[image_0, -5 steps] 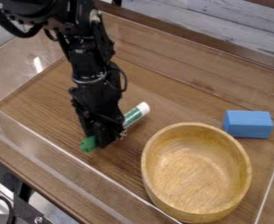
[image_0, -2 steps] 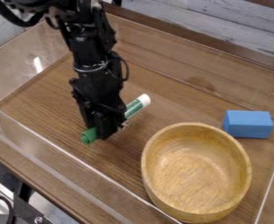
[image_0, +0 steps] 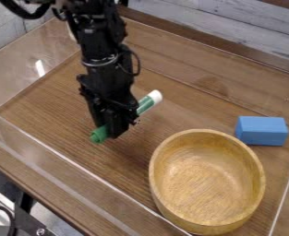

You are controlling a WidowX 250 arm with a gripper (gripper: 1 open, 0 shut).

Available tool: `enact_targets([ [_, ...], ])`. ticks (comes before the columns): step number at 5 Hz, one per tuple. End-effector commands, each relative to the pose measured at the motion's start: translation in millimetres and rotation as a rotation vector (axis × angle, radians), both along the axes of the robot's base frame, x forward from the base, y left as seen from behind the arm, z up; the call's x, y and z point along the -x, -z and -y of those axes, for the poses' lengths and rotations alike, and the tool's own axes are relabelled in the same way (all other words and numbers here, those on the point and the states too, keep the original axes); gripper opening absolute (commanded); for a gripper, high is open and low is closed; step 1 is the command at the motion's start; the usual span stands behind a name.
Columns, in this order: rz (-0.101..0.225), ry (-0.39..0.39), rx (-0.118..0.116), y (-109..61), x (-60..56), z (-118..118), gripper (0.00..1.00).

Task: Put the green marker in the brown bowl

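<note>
Black gripper: closed on the slim white green-capped marker, held tilted just above the wooden tabletop.
Light-brown round wooden bowl: set right of the marker, apart from it.

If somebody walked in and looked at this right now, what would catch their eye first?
Probably the black robot arm at upper left, its pincer pointing down and shut on the green marker, which sticks out at a slant from it. Next, the big brown bowl at lower right, nothing in it, and the small blue block beyond it by the right edge.
</note>
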State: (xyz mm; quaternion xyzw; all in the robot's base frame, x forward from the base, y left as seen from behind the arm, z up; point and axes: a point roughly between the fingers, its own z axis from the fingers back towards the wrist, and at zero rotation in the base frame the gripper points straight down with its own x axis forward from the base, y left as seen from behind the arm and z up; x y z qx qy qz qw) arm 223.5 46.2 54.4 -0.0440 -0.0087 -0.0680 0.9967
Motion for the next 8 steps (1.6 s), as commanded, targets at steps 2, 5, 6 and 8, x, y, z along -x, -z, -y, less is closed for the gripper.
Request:
enact_targets([
  [2, 0.080, 0.004, -0.015, -18.6, -23.4, 3, 0.00],
  [5, 0.110, 0.026, -0.015, -29.5, -42.6, 18, 0.00],
  [6, 0.122, 0.027, -0.017, -32.6, -47.6, 21, 0.00],
  [8, 0.152, 0.022, -0.020, -34.3, -58.8, 29, 0.00],
])
